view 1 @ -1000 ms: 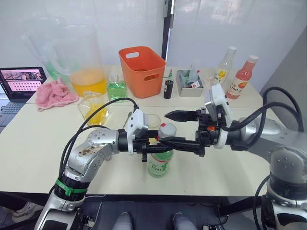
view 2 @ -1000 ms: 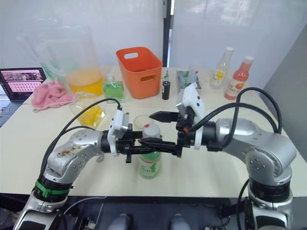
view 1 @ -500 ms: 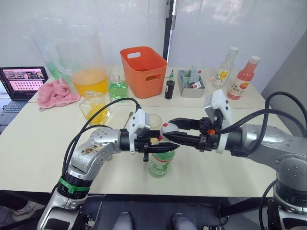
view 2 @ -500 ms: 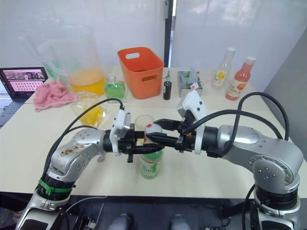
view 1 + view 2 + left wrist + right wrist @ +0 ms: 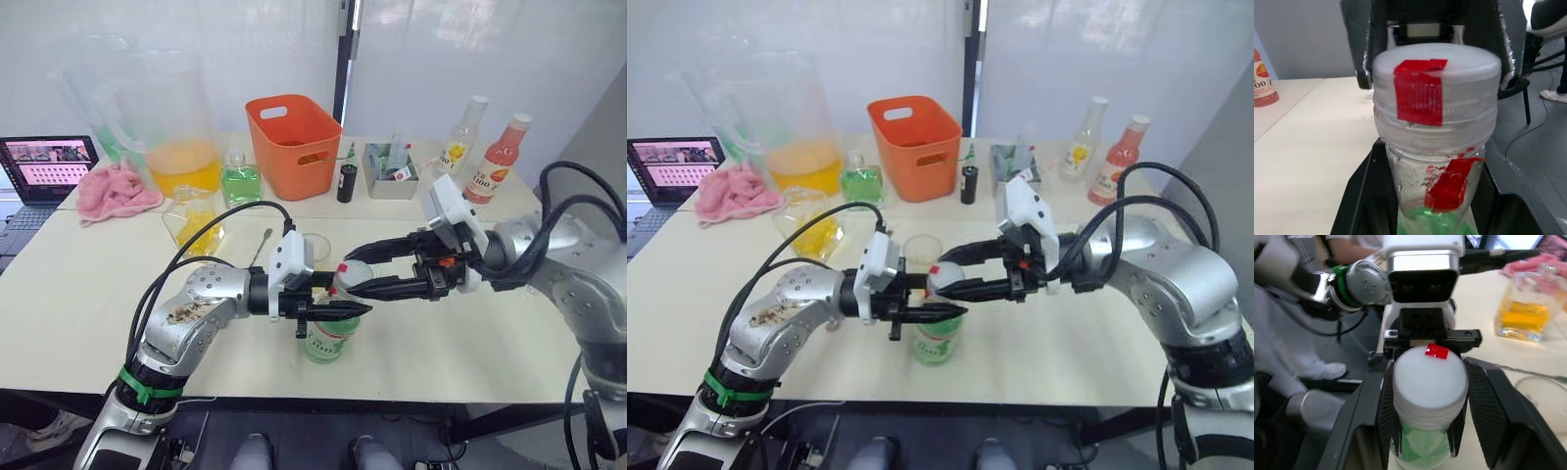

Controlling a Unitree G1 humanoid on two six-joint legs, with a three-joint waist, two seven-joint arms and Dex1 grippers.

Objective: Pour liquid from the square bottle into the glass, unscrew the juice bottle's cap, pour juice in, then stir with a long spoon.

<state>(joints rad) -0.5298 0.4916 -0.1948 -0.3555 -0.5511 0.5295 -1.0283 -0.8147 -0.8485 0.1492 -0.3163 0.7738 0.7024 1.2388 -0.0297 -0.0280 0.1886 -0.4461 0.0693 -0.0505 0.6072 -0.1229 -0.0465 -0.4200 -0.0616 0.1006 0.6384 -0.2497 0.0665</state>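
- Juice bottle [image 5: 327, 333] upright on the surface, just in front of the glass [image 5: 315, 247].
- Left gripper [image 5: 338, 311] jaws clenched round its neck, as before.
- Right gripper [image 5: 358, 277] has partly closed; jaws straddle the white cap [image 5: 1430, 377], contact unclear.
- Right wrist view adds the square bottle [image 5: 1524, 318] on the surface beyond.

Colour rundown: the juice bottle [image 5: 328, 333] is clear with pale green liquid, a green-and-white label and a white cap [image 5: 1436, 73] with a strip of red tape on it. Behind it, the square bottle [image 5: 195, 220] holds yellow liquid, and the smaller bottle [image 5: 238, 179] further back holds bright green. The basket [image 5: 291, 145] is orange, the cloth [image 5: 115, 190] pink, the pitcher [image 5: 168, 117] has orange-yellow liquid. The table [image 5: 78, 284] is cream. Both tools have black fingers with white housings.
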